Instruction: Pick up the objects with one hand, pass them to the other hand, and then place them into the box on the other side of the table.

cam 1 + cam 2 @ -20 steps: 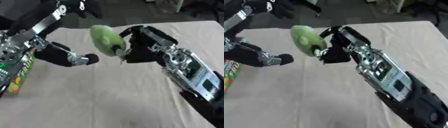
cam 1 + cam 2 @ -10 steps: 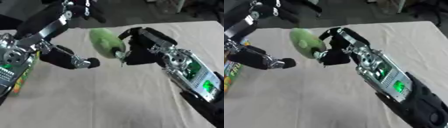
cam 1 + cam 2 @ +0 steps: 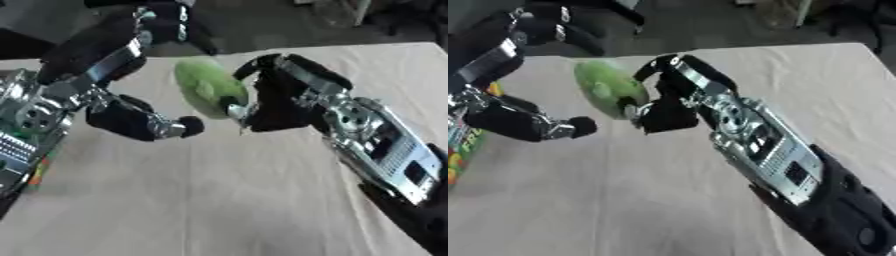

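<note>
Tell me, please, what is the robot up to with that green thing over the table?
The right hand holds a green object up above the cloth-covered table, fingers curled round its side. The left hand is close beside it with fingers spread, not yet touching, so the hand-over looks about to happen. A colourful box lies at the table's left edge.

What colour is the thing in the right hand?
Light green object held by the right hand; clearest in the left eye view.
</note>
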`<move>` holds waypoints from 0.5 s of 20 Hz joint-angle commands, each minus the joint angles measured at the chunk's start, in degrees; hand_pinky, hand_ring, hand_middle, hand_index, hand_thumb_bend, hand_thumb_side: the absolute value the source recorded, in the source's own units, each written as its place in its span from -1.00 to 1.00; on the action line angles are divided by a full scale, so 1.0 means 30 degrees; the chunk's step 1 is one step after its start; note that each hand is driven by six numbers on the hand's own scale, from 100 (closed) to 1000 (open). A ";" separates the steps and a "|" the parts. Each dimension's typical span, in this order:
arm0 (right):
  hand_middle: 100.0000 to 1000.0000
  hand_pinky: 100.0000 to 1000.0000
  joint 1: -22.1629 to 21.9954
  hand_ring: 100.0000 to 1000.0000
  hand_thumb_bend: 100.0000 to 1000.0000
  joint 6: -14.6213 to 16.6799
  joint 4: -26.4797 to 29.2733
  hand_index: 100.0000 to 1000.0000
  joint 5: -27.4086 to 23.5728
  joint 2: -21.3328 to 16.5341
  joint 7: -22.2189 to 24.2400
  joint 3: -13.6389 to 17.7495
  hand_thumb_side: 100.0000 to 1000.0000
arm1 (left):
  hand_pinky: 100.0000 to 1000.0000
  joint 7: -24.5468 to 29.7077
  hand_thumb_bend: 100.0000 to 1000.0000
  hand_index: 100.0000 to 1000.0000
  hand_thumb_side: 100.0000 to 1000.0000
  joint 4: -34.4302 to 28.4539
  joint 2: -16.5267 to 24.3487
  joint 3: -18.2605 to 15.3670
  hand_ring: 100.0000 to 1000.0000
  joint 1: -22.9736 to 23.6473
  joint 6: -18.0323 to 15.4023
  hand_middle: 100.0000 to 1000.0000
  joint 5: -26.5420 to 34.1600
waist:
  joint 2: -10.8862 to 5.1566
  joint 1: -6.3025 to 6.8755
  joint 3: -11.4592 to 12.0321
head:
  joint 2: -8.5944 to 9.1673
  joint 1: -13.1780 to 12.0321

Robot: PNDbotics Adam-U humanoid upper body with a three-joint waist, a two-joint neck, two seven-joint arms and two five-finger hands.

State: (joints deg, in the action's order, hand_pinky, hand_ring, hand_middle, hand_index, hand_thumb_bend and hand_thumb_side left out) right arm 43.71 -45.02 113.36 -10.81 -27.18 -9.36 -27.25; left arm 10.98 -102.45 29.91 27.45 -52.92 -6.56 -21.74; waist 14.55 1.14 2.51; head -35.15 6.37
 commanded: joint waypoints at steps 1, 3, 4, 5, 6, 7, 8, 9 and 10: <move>-1.00 -0.30 0.0399 -0.67 -0.75 0.0005 0.0412 -0.70 0.0209 -0.0015 0.0156 0.0152 -1.00 | 0.40 -0.0173 0.00 0.44 -1.00 -0.0021 0.0017 -0.0062 0.63 -0.0304 -0.0054 0.46 -0.0180 | -0.0533 -0.0014 -0.0005 | 0.0094 -0.0056; -1.00 -0.30 0.0330 -0.67 -0.75 0.0098 0.0412 -0.70 0.0238 -0.0085 0.0255 0.0136 -1.00 | 0.39 -0.0284 -0.07 0.44 -1.00 0.0088 -0.0044 -0.0077 0.63 -0.0300 -0.0059 0.46 -0.0349 | -0.0536 -0.0021 -0.0009 | 0.0108 -0.0059; -1.00 -0.30 0.0288 -0.67 -0.75 0.0174 0.0412 -0.70 0.0241 -0.0141 0.0316 0.0134 -1.00 | 0.39 -0.0360 -0.12 0.44 -1.00 0.0145 -0.0074 -0.0078 0.63 -0.0292 -0.0060 0.46 -0.0440 | -0.0536 -0.0026 -0.0011 | 0.0118 -0.0052; -1.00 -0.30 0.0257 -0.67 -0.74 0.0231 0.0412 -0.70 0.0249 -0.0182 0.0371 0.0135 -1.00 | 0.39 -0.0433 -0.13 0.43 -1.00 0.0193 -0.0100 -0.0074 0.62 -0.0285 -0.0071 0.45 -0.0525 | -0.0534 -0.0032 -0.0013 | 0.0124 -0.0046; -1.00 -0.30 0.0236 -0.67 -0.74 0.0276 0.0412 -0.70 0.0258 -0.0214 0.0421 0.0133 -1.00 | 0.39 -0.0494 -0.15 0.43 -1.00 0.0236 -0.0123 -0.0068 0.62 -0.0279 -0.0091 0.45 -0.0618 | -0.0531 -0.0039 -0.0014 | 0.0126 -0.0041; -1.00 -0.30 0.0221 -0.67 -0.74 0.0314 0.0412 -0.70 0.0273 -0.0236 0.0467 0.0131 -1.00 | 0.39 -0.0536 -0.15 0.42 -1.00 0.0283 -0.0142 -0.0056 0.62 -0.0270 -0.0114 0.45 -0.0706 | -0.0526 -0.0044 -0.0013 | 0.0121 -0.0042; -1.00 -0.30 0.0205 -0.67 -0.74 0.0352 0.0412 -0.70 0.0290 -0.0250 0.0507 0.0129 -1.00 | 0.39 -0.0560 -0.16 0.42 -1.00 0.0339 -0.0158 -0.0042 0.62 -0.0259 -0.0138 0.45 -0.0789 | -0.0520 -0.0047 -0.0011 | 0.0109 -0.0048; -1.00 -0.30 0.0194 -0.67 -0.74 0.0384 0.0412 -0.70 0.0311 -0.0260 0.0541 0.0129 -1.00 | 0.38 -0.0579 -0.17 0.42 -1.00 0.0392 -0.0172 -0.0036 0.62 -0.0250 -0.0162 0.44 -0.0870 | -0.0514 -0.0050 -0.0009 | 0.0108 -0.0051; -1.00 -0.30 0.0189 -0.67 -0.74 0.0413 0.0412 -0.70 0.0338 -0.0266 0.0575 0.0127 -1.00 | 0.38 -0.0605 -0.18 0.41 -1.00 0.0453 -0.0187 -0.0042 0.62 -0.0239 -0.0176 0.44 -0.0954 | -0.0507 -0.0053 -0.0008 | 0.0116 -0.0055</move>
State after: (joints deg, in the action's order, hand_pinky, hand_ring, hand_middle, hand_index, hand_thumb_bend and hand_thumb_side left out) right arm 43.59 -44.02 113.36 -10.23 -26.96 -7.87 -27.27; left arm 9.52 -100.92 29.12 27.72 -52.90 -7.04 -24.21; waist 14.55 1.02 2.49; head -35.14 6.27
